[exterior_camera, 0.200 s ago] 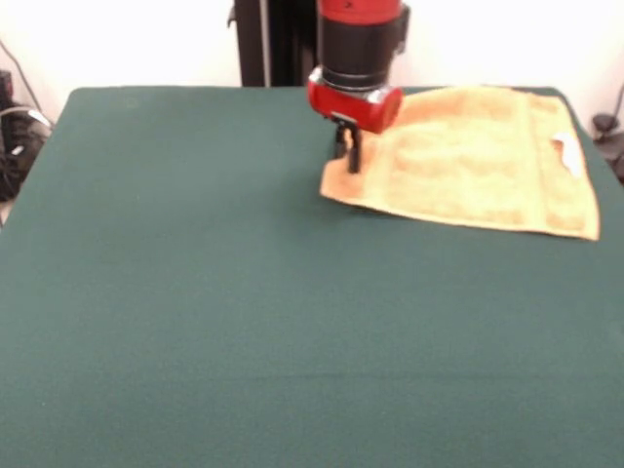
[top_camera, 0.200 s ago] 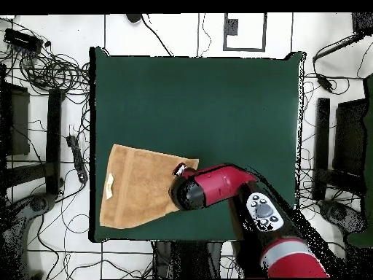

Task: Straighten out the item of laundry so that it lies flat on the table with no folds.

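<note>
The hand sits on the towel edge (grip unclear); dragging could bunch it off the bench corner.

Looks like a robot lab or test room. One big table with a dark green cover in the middle. Pale tiled floor all around, full of loose black cables. Dark stands and gear at the sides. Plain white wall behind the table.
</note>
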Tool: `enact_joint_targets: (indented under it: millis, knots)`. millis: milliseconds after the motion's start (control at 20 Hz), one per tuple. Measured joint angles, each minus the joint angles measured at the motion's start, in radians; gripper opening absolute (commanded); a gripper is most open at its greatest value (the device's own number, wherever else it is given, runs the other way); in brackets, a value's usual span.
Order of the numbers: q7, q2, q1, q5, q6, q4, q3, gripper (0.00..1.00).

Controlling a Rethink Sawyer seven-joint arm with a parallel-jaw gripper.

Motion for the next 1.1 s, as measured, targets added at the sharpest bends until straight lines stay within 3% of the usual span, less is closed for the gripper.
enact_joint_targets:
  millis: [650,1100]
  knots:
    - [-0.001,0.069,-0.069,-0.149,0.001,-0.09,0.074,0.0]
    - [-0.044,0.1,-0.131,-0.176,0.069,-0.131,0.157,0.0]
